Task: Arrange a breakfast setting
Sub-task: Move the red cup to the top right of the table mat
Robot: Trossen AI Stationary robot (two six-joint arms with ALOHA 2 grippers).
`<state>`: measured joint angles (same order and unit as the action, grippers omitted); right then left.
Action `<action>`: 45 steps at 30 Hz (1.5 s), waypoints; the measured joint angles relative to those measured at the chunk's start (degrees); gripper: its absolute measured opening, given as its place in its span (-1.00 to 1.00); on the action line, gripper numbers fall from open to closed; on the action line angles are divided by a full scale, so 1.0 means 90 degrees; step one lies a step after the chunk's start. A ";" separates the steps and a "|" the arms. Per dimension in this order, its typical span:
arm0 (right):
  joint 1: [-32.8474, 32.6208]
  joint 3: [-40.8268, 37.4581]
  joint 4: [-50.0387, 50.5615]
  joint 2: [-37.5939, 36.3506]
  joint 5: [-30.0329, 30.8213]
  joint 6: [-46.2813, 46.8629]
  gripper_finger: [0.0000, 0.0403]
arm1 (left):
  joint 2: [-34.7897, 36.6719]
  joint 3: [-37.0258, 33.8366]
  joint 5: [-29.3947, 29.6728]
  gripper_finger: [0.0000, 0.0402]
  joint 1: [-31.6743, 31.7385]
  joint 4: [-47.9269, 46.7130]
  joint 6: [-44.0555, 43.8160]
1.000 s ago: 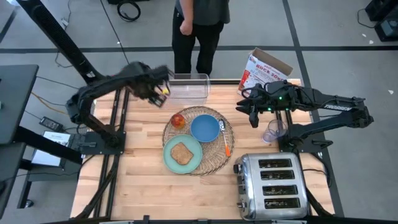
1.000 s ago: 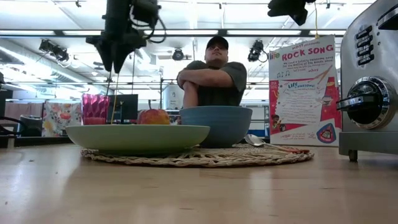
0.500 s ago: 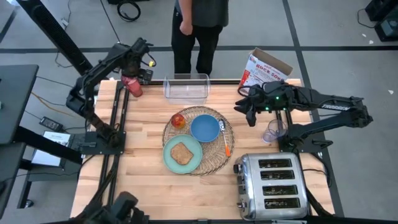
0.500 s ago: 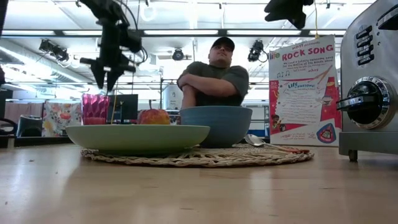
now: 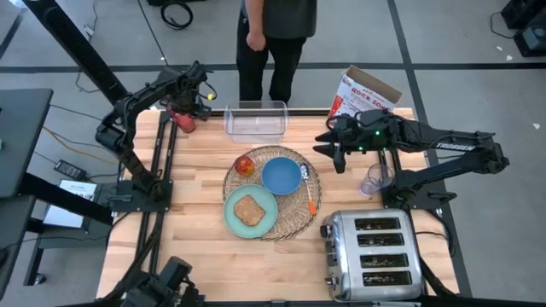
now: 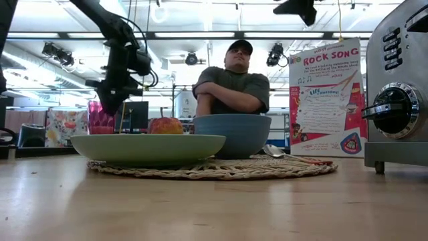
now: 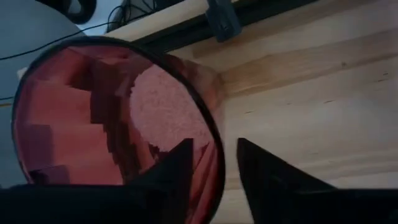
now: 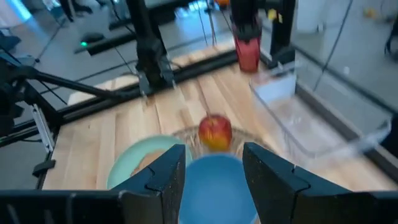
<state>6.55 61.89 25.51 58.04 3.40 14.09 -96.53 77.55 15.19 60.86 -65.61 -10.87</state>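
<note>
Even, bright overhead illumination is provided by ceiling lights (image 6: 192, 59). Soft shadows are cast on the desk (image 5: 196, 239). Right wrist picture is motion-blurred.

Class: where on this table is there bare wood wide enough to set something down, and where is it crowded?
Free: the table left of the wicker placemat. Crowded: the placemat, and the right side around toaster and clear cup.

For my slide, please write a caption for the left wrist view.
Left gripper straddling the rim of the red translucent cup above the wooden table.
</note>
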 joint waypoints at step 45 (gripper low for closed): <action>0.1024 0.0010 -0.4289 0.3191 -0.2389 -0.2584 0.90 | 0.0775 0.3175 -0.0700 -0.94 -0.6152 -0.2068 0.0953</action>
<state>15.77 61.98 -13.09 86.76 -18.11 -9.16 -89.56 106.13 8.88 5.49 -84.23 -2.29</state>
